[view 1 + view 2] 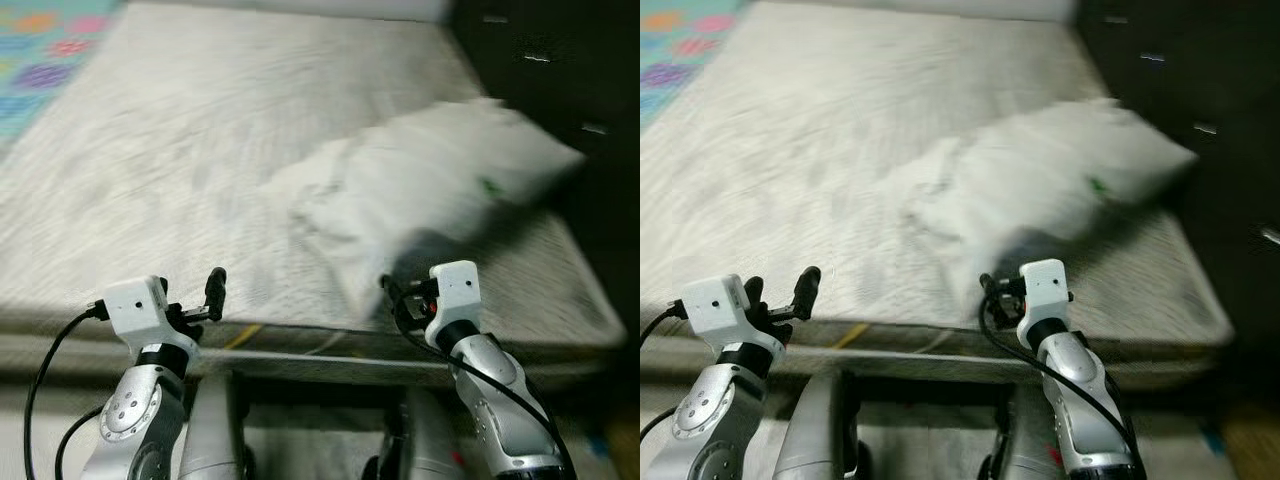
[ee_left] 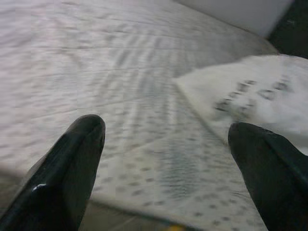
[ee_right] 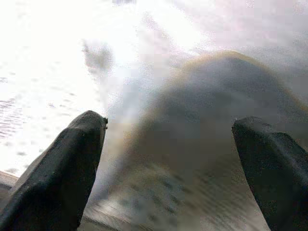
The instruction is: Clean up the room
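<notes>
Bare mattress [image 1: 200,150] bears a white pillow [image 1: 440,170]; both hands [image 2: 166,163] [image 3: 168,168] spread, holding nothing.

No text, label or number can be read anywhere; the small green mark on the pillow [image 1: 440,170] is blurred.

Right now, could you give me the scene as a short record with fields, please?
surface: bare mattress, seen from its near edge
object: white pillow, on the mattress's right half, slanted, blurred
left gripper: open, at the near edge, apart from the pillow
right gripper: open, at the near edge, just before the pillow's near end
far left: colourful mat
right side: dark furniture
</notes>
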You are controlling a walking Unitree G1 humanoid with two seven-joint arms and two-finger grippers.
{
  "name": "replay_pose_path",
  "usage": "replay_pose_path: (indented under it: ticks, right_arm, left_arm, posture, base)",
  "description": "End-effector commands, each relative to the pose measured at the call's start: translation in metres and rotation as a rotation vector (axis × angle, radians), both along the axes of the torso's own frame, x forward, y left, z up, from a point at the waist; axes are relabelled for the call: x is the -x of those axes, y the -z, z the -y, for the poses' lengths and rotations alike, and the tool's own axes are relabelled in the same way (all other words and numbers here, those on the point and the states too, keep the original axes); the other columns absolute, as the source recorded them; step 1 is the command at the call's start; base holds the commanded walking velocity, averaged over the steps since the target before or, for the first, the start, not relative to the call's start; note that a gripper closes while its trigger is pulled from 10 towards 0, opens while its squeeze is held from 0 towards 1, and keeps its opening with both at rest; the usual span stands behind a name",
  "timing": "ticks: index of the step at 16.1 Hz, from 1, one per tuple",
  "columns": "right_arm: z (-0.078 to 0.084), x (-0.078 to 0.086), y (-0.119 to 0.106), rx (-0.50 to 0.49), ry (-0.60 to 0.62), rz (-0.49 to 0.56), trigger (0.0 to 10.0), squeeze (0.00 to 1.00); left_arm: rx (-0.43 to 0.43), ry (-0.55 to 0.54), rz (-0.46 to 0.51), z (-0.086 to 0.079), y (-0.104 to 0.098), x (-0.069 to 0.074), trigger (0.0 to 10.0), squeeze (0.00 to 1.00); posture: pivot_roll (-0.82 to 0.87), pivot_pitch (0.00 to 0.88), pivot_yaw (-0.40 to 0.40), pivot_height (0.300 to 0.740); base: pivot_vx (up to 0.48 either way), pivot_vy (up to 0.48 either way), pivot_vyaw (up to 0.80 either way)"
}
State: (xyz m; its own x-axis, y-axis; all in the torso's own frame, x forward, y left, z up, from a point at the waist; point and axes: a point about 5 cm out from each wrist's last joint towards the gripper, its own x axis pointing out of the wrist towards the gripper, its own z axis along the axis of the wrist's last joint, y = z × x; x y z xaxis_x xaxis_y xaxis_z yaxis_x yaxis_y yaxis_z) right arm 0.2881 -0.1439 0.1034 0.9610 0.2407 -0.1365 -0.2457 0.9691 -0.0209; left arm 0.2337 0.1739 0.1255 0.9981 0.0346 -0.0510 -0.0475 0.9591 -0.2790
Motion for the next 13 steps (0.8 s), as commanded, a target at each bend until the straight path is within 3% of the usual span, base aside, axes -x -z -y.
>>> replay_pose_path:
  ticks: [1, 6, 13]
  right_arm:
    - [0.005, 0.000, 0.003, 0.003, 0.022, -0.014, 10.0, 0.00]
    - [-0.002, -0.003, 0.003, -0.019, 0.012, -0.007, 10.0, 0.00]
    - [-0.019, -0.030, -0.005, -0.052, 0.081, 0.010, 10.0, 0.00]
  left_arm:
    - [0.000, 0.013, -0.016, 0.004, 0.002, -0.001, 10.0, 0.00]
    - [0.005, 0.016, -0.010, 0.008, -0.001, -0.003, 10.0, 0.00]
    - [-0.009, 0.027, -0.007, 0.009, -0.002, -0.005, 10.0, 0.00]
  posture:
    - [-0.02, 0.137, -0.057, 0.556]
    - [-0.01, 0.129, -0.056, 0.531]
    - [0.00, 0.125, -0.047, 0.531]
  base:
    - [0.000, 0.000, 0.00]
    - [0.000, 0.000, 0.00]
    - [0.000, 0.000, 0.00]
